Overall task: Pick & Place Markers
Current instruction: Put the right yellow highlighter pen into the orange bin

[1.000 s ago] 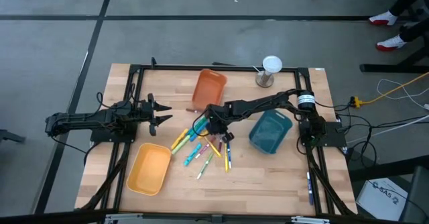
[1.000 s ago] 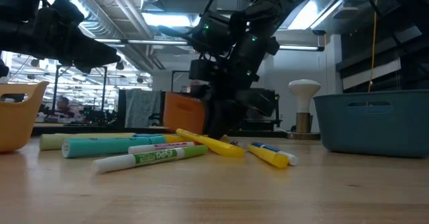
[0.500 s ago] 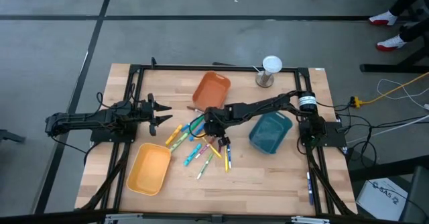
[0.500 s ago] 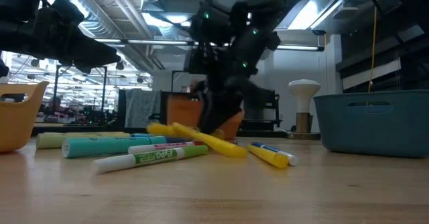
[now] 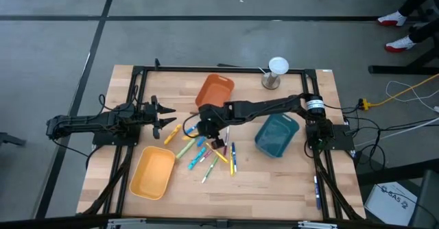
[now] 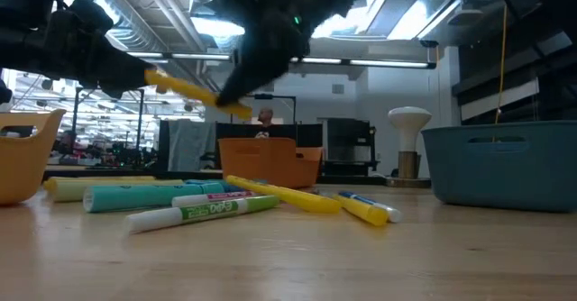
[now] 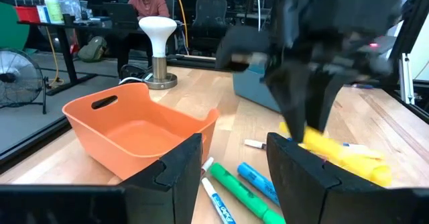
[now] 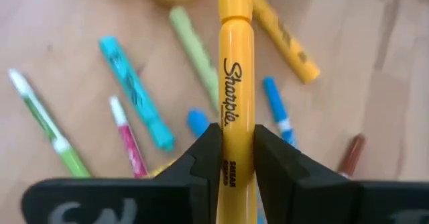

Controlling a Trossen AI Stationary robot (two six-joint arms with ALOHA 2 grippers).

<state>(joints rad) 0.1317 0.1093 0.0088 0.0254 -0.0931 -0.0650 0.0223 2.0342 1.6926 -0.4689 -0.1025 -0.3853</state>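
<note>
Wooden tabletop under you holds a yellow bin [image 5: 152, 172] on the left, where your left gripper [image 5: 164, 114] waits with fingers apart. At centre, your right gripper [image 5: 203, 128] pinches a yellow marker [image 8: 235, 83] above the other markers [image 5: 206, 155]; gripped near one end, it could swing or slip out.

1. right gripper [image 8: 231, 158] has risen off the table, now clamped on a yellow marker [image 8: 234, 83] lifted clear of the pile.
2. it has shifted from the pile toward the left gripper [image 5: 167, 115].
</note>
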